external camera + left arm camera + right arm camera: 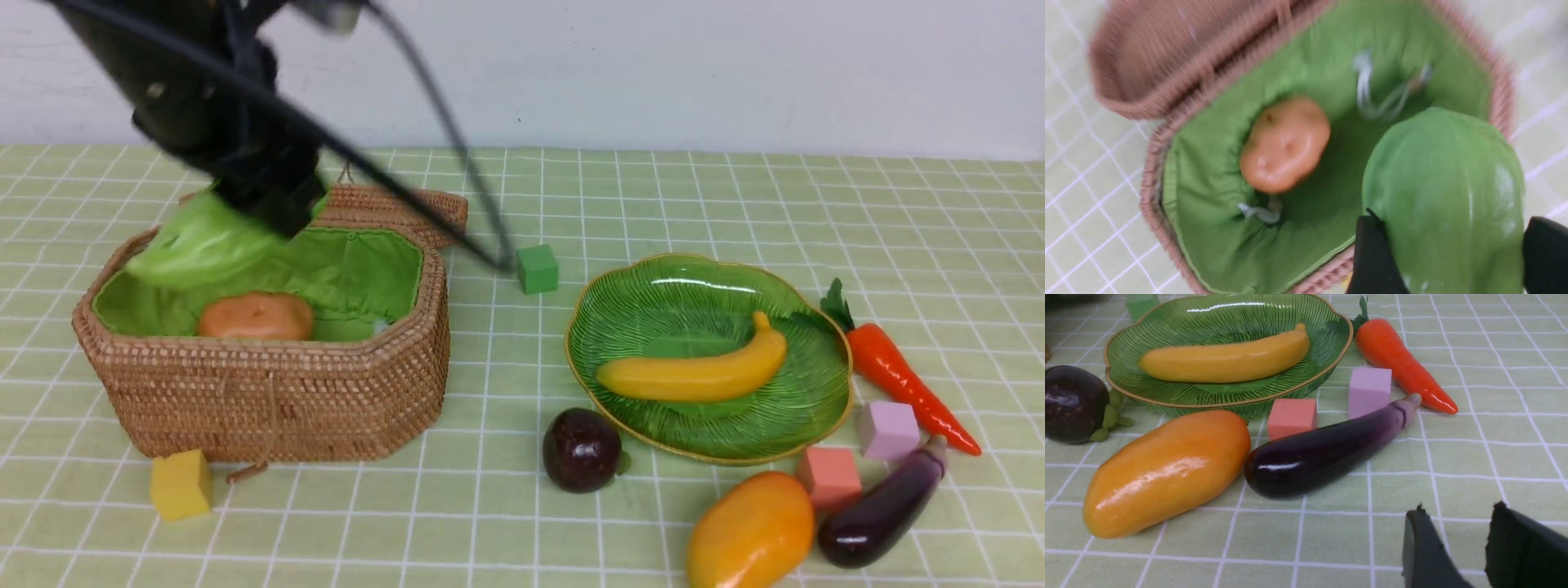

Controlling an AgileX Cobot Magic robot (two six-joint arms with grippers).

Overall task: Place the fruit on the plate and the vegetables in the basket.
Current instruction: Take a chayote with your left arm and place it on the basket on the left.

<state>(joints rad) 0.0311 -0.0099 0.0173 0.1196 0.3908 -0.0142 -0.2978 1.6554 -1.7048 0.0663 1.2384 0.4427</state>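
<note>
No text, label, brand, number or sign can be read in any of the views.
</note>
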